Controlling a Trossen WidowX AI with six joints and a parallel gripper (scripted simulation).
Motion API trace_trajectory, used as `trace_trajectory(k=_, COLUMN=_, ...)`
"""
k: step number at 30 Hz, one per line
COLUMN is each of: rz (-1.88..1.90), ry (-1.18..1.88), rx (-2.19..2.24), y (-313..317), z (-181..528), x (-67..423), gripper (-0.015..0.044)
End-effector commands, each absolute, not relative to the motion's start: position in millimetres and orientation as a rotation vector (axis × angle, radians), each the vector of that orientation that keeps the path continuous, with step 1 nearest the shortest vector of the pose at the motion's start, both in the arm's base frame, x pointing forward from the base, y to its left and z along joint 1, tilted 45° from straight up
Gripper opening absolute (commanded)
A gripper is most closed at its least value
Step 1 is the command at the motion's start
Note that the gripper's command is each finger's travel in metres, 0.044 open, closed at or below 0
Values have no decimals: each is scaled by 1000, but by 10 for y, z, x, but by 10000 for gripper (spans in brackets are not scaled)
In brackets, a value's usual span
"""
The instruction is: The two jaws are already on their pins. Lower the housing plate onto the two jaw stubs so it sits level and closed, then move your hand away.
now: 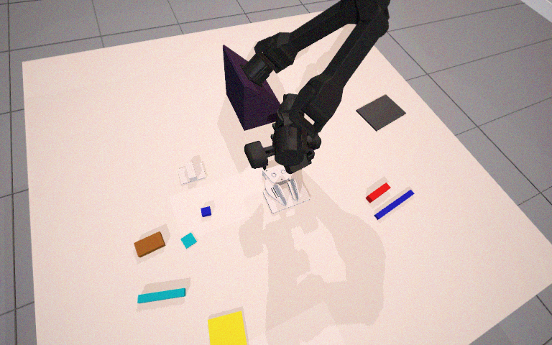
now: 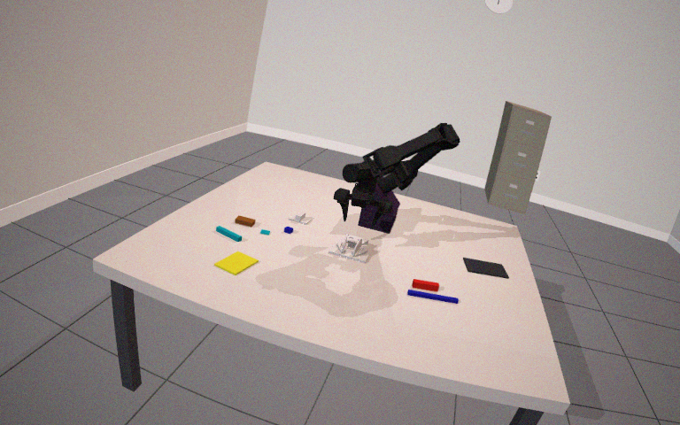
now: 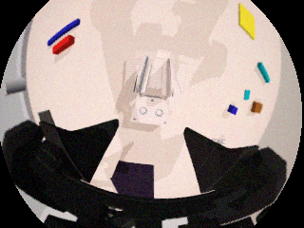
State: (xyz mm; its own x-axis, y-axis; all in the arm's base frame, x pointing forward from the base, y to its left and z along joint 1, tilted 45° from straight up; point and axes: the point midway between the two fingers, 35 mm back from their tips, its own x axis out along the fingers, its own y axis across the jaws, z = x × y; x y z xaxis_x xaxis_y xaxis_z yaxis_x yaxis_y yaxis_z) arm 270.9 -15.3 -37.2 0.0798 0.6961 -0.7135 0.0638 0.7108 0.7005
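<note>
My gripper [image 2: 360,222] [image 3: 152,127] is open and empty, above and behind the white assembly. The white housing plate [image 1: 278,175] [image 3: 151,116], with two round ring marks, lies at the rear end of the two upright jaws. The left jaw [image 3: 143,76] and right jaw [image 3: 170,78] stand side by side in the wrist view. The ribbed white base [image 1: 302,198] [image 2: 335,253] [image 3: 129,71] lies under them. No finger touches the plate in the wrist view. Its stubs are hidden, and I cannot tell whether it is level and fully closed.
A dark purple block [image 1: 252,106] [image 3: 135,180] stands behind the assembly, close to the arm. A small white part [image 1: 191,172] [image 2: 300,219] and a blue cube [image 1: 205,211] [image 3: 232,109] lie left. Red [image 1: 378,192] and blue [image 1: 394,204] bars lie right, a dark slab [image 1: 381,112] farther back.
</note>
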Motion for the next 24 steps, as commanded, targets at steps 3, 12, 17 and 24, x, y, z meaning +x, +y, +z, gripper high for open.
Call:
trace_trajectory(k=3, rz=527, ry=1446, rx=673, y=-258, z=-248, x=2487, gripper=440)
trace_trajectory(k=12, rz=534, ry=1452, rx=674, y=-435, z=62, x=1994, gripper=440)
trace_trajectory(k=17, rz=534, ry=1452, rx=674, y=-435, z=62, x=1994, gripper=440)
trace_trajectory(k=24, rz=534, ry=1452, rx=674, y=-435, z=62, x=1994, gripper=440)
